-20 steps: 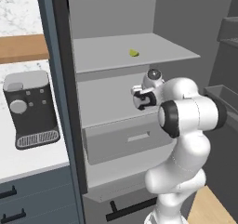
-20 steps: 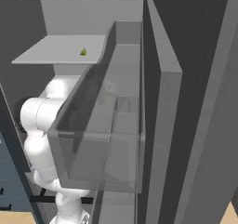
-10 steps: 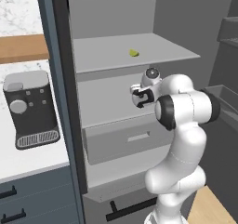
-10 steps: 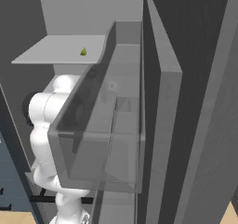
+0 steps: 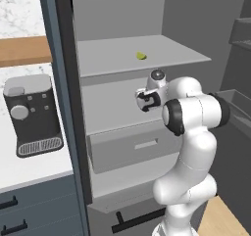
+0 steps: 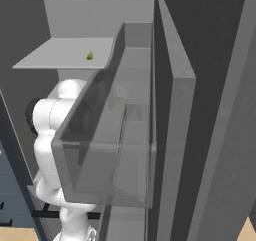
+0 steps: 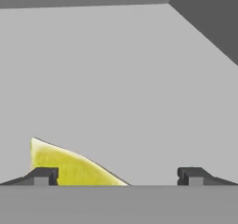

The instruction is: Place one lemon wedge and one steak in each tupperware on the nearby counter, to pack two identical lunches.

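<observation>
From the left base view, the coffee machine [image 5: 32, 113] sits dark and boxy on the white marble counter [image 5: 29, 169] at far left, with a wooden ledge [image 5: 24, 50] behind it and blue-grey cabinets [image 5: 34, 208] below. Moving right, the fridge stands open: a grey shelf [image 5: 117, 59] carries one small lemon wedge [image 5: 141, 56], alone, near the middle of the shelf. Below the shelf a closed grey drawer [image 5: 132, 149] fronts the compartment. Right of that, the white arm [image 5: 193, 132] bends up with the gripper [image 5: 145, 99] pointing into the fridge, apart from the wedge.

The right base view gives what the left one cannot: the translucent door bin [image 6: 107, 145] in the foreground, the arm seen hazily through it, and the same wedge [image 6: 90, 56] as a tiny green-yellow speck on the shelf beyond.

The hand view shows the same piece of fruit: a yellow lemon slice [image 7: 69, 165] lying on a plain grey shelf, just behind the left fingertip [image 7: 42, 175]. The two fingertips stand spread as wide as they go, with nothing between them, nothing gripped. A grey back wall [image 7: 121, 69] rises behind, and a darker side wall cuts the upper right corner.
</observation>
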